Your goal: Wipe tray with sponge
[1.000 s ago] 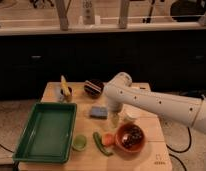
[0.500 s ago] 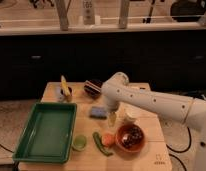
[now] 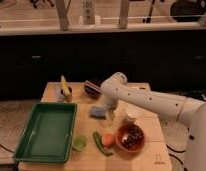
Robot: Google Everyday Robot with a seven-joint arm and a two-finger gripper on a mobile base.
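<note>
Blue sponge (image 3: 97,112) flat on surface (image 3: 155,146), right of green tray (image 3: 46,131); gripper (image 3: 111,116) spread, just beside sponge.

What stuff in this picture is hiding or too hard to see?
Camera view, the only one:
- The gripper hangs low over the table, just right of the sponge. Whether it touches the sponge is unclear.
- The dark striped thing at the back is partly hidden by the arm.
- The dark bits in the orange bowl are too small to name.
- The robot's base is cut off by the right edge.
</note>
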